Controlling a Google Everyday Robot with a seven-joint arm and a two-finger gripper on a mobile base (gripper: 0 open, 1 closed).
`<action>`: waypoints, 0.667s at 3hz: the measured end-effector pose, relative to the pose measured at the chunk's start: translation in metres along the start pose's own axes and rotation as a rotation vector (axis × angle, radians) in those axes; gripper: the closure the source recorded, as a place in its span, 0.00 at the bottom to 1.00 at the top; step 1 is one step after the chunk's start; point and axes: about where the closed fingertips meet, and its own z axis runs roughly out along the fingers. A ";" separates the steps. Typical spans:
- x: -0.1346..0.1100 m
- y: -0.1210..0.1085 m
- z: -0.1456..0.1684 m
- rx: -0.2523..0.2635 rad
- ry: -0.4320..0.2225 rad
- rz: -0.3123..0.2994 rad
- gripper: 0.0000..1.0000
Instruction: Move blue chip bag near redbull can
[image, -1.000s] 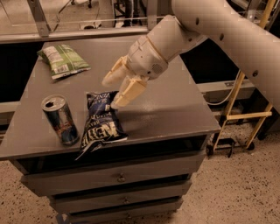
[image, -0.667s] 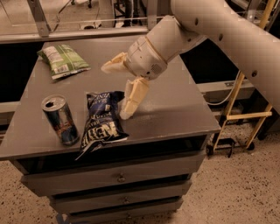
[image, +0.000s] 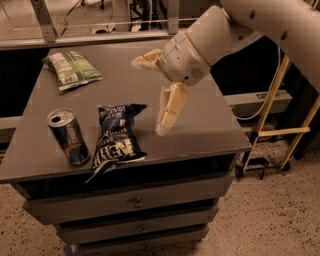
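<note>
Blue chip bag (image: 116, 140) lay flat near the front edge of the table (image: 210, 120), just beside the upright redbull can (image: 68, 136). The gripper (image: 148, 97) hung to the bag's right, jaws spread wide, holding nothing. Placement looked done to me; the next move would be pulling the arm (image: 260, 20) clear.

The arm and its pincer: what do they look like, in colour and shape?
The arm is a thick, smooth white tube with a few small dark dots, ending in a rounded white wrist. The pincer, over the table to the right of the blue bag, has two flat, tapered cream-yellow fingers. No cables show on it.
</note>
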 end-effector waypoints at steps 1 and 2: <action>-0.001 0.020 -0.058 0.139 0.072 0.027 0.00; -0.001 0.020 -0.058 0.139 0.072 0.027 0.00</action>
